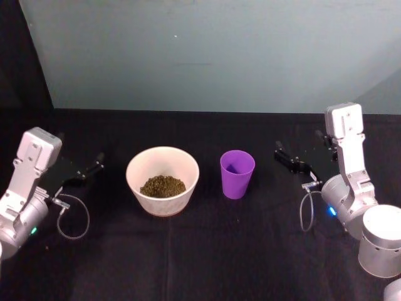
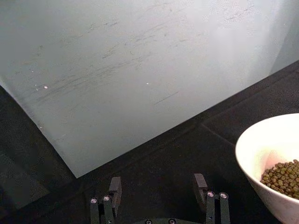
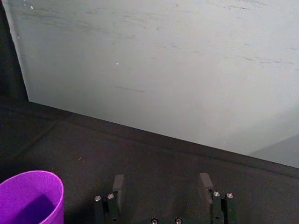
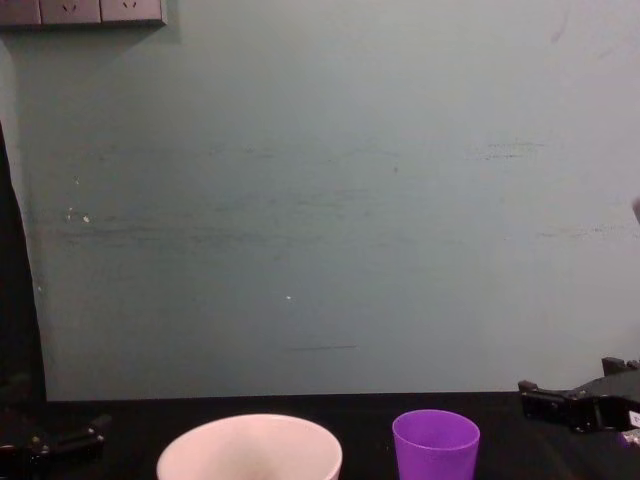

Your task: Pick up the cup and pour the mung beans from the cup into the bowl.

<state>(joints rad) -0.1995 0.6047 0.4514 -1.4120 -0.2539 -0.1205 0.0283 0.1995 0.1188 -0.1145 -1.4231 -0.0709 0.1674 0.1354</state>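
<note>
The black table (image 1: 207,251) carries the bowl (image 1: 162,195) at centre, mung beans (image 1: 162,185) already heaped inside. Just beside it, toward the robot's right, the cup (image 1: 237,174) stands upright and looks empty. Both the left gripper (image 1: 94,168) and the right gripper (image 1: 283,153) hang wide open, holding nothing. The pour looks done; likely only 1 step remains, parking the arms.

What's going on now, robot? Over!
Left gripper open, empty, left of bowl. Right gripper open, empty, right of cup. Cup upright, looks empty; mung beans in bowl. Nothing between them.
</note>
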